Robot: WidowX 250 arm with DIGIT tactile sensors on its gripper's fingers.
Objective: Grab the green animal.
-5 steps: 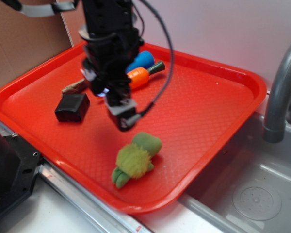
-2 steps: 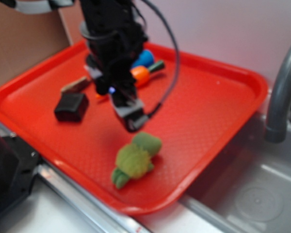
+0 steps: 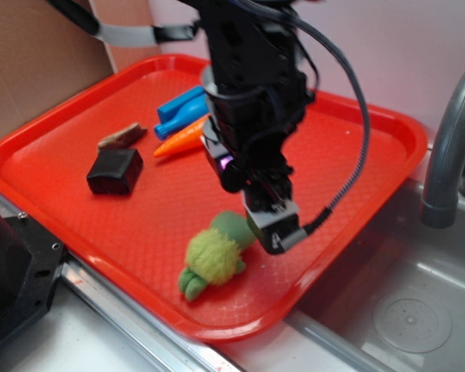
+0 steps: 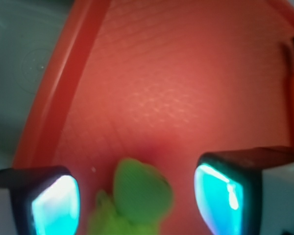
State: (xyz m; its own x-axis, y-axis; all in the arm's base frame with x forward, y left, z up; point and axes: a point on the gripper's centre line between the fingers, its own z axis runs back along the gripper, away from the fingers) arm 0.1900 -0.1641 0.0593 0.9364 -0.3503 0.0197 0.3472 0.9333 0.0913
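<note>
I hold the claw [image 4: 137, 198] open, straddling the green animal's [image 3: 215, 254] head; it lies near the tray's [image 3: 387, 128] front edge, so closing off-centre risks pinching only the head and slipping.

The arm [image 3: 248, 85] is black and blocky, with a grey band upper left, a small violet light on its front and a braided black cable looping right. The claw [image 3: 275, 229] ends in grey-white, black-edged fingers [image 4: 235, 193] glowing cyan in the wrist view.
</note>
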